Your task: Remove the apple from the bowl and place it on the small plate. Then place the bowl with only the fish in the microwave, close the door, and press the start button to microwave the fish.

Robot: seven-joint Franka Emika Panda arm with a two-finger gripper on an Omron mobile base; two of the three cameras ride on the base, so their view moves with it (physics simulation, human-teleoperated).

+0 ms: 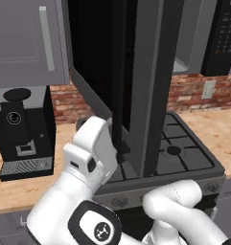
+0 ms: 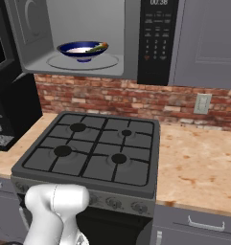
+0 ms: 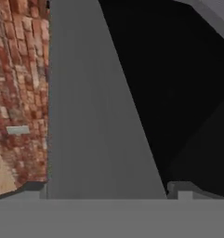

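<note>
The microwave (image 2: pixel 35 28) stands open. Inside it, the dark blue bowl (image 2: pixel 81 51) sits on the glass turntable (image 2: pixel 83 62), with the yellow-green fish (image 2: pixel 97 47) lying in it. The door (image 1: pixel 153 95) is swung far out over the stove, and its black handle (image 1: pixel 118 72) runs down the dark window. My gripper (image 1: pixel 119 152) is at the lower end of that handle, open. In the hand view my gripper (image 3: pixel 108 188) has the door's grey frame (image 3: pixel 85 116) close ahead between its spread fingertips (image 3: pixel 34 187). The apple and the small plate are out of view.
The black keypad strip (image 2: pixel 155 43) runs down the microwave's right side. A gas stove (image 2: pixel 93 148) lies below. A black coffee machine (image 1: pixel 21 129) stands on the counter to the left. Wooden counter (image 2: pixel 193 162) extends right of the stove, under a wall socket (image 2: pixel 202 103).
</note>
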